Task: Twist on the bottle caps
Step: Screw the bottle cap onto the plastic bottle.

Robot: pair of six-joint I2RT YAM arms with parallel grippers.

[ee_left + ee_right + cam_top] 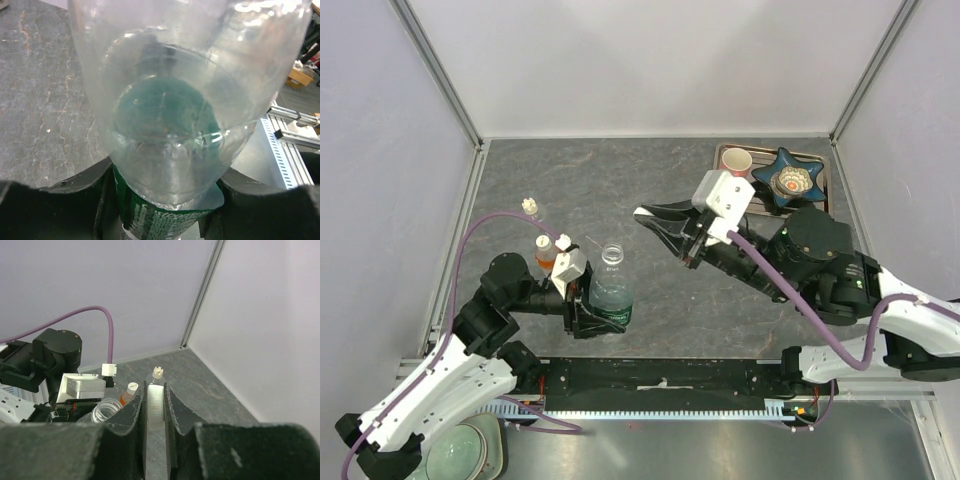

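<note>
Clear bottle [611,285] is upright at the near side of the table [720,310], mouth open. Left gripper [598,310] clasps it low, at the label. Right gripper [155,390] is pinched tight on one white cap [155,415], held on edge in the air to the right of the mouth. Bottle is likely light, thin-walled and prone to dent or spin, so hold it low and firm. Cap is stiff and ribbed, best taken by its rim. Count is three bottles: clear, orange bottle [546,252], tiny bottle [530,206]. One loose cap. Orange looks capped, tiny unclear.

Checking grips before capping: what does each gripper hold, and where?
Left gripper: the green-labelled bottle, around its labelled body. Right gripper: a white cap, pinched across its flat faces.
</note>
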